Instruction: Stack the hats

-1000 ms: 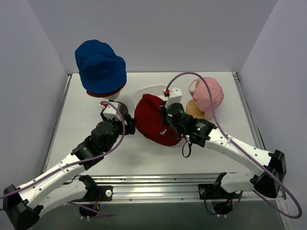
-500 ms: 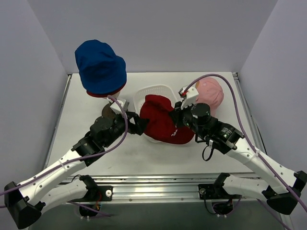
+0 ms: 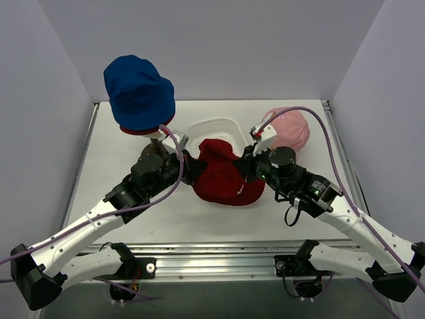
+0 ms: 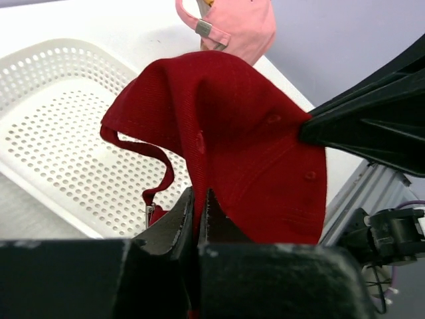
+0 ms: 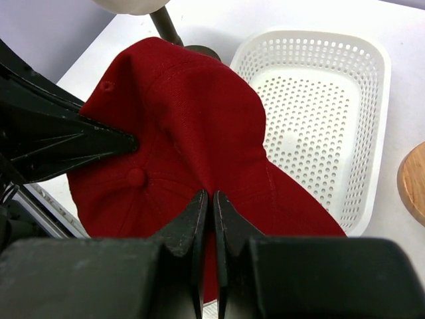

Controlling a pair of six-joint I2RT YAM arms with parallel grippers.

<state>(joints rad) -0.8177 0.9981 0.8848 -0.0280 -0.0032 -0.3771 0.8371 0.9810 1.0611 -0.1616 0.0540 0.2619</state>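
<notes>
The red peaked fabric cap (image 3: 222, 183) hung between the two arms near the middle of the table (image 3: 119, 166), over the near rim of the white perforated plastic basket (image 3: 212, 126). Whether it cleared that rim could not be told. The left arm's fingers (image 4: 199, 212) were clenched on a thin fold at one side of its crown, and the right arm's fingers (image 5: 212, 212) were clenched on a fold at the opposite side. Since each hold took only a pinch of soft cloth, the likeliest failure seemed a slip: if the arms drew apart or moved out of step, the fabric could pull free of one pair of fingers and the cap would swing from the other. Its loose back strap (image 4: 156, 176) dangled above the basket and could catch on the rim or the holes. The crown also looked creased and collapsed, so it might not settle squarely on a stack, and a careless approach could knock the blue fabric bucket hat (image 3: 139, 90) off its stand. By count there were four hats: one red cap, one pink peaked cap (image 3: 292, 129) lying at the right, one blue bucket hat raised at the back left, and one dark red bucket hat (image 3: 147, 130) showing only as a rim beneath the blue. There were also one basket and two arms.
</notes>
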